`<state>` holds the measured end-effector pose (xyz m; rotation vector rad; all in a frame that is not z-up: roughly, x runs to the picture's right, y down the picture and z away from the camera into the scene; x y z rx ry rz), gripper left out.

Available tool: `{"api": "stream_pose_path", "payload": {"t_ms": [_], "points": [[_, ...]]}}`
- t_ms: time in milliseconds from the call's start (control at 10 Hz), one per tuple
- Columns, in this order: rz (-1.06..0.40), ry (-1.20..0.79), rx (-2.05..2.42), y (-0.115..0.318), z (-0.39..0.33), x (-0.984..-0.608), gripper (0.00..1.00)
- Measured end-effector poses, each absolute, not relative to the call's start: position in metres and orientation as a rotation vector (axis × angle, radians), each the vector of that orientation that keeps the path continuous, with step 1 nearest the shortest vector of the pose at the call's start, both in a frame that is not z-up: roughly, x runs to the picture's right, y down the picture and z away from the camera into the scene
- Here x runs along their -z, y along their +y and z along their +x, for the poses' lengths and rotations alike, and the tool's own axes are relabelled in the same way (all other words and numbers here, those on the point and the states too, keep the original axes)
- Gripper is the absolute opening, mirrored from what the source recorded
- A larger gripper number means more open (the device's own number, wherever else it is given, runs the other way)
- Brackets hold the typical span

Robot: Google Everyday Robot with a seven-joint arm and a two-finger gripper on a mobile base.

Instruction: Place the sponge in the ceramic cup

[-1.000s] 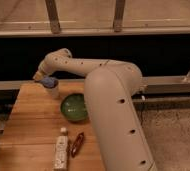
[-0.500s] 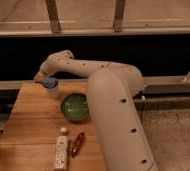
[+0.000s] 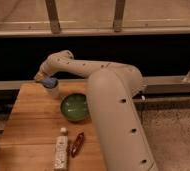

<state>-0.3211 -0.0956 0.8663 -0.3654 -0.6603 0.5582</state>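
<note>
The ceramic cup (image 3: 52, 91), small and whitish, stands on the wooden table (image 3: 33, 125) near its far left corner. The blue sponge (image 3: 49, 81) sits right at the cup's mouth, resting on or just inside the rim. My gripper (image 3: 43, 78) is directly over the sponge and touches it, at the end of the white arm (image 3: 83, 70) that reaches in from the right. The gripper's body hides part of the sponge and the cup's rim.
A wide green bowl (image 3: 74, 107) sits just right of the cup at mid-table. A white bottle (image 3: 61, 152) and a red object (image 3: 78, 144) lie near the front edge. My arm's bulky lower section (image 3: 118, 125) covers the table's right side. A dark ledge runs behind.
</note>
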Motion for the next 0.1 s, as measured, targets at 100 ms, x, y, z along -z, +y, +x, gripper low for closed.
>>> {"api": "stream_pose_path", "payload": {"t_ms": [100], "points": [[-0.366, -0.661, -0.557, -0.095, -0.3221, -0.8662, 0.8]]}}
